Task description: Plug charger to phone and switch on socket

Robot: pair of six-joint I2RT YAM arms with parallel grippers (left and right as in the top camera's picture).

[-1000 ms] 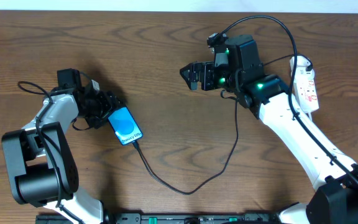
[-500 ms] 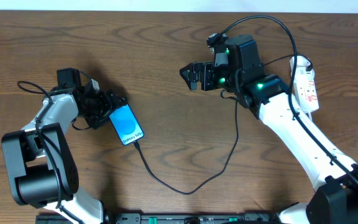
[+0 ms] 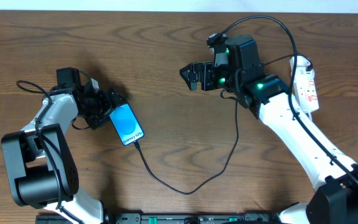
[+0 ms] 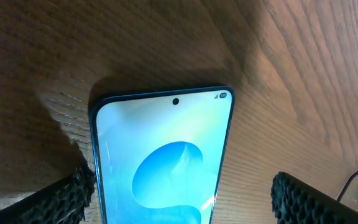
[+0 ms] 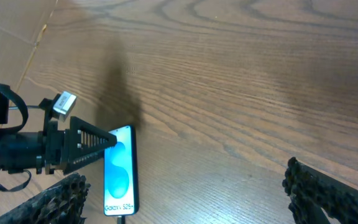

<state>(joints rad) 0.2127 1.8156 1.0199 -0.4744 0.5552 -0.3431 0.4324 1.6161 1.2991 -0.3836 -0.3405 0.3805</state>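
The phone (image 3: 127, 124) lies on the wooden table with its blue screen lit. It also shows in the left wrist view (image 4: 160, 162) and the right wrist view (image 5: 118, 171). The charger's thin black cable (image 3: 185, 190) is plugged into the phone's bottom end and loops right, running up under the right arm and out beyond it to the white socket strip. My left gripper (image 3: 109, 109) (image 4: 182, 193) is open and straddles the phone's top end, with one finger at its edge. My right gripper (image 3: 190, 76) (image 5: 191, 193) is open and empty, above the table's middle. The white socket strip (image 3: 306, 84) lies at the far right.
The thin black cable curls at the socket's far end. A black robot cable (image 3: 260, 20) arcs over the right arm. My left arm (image 5: 36, 149) shows in the right wrist view beside the phone.
The phone has shifted slightly to the right with my left gripper around it. The right arm has not moved.
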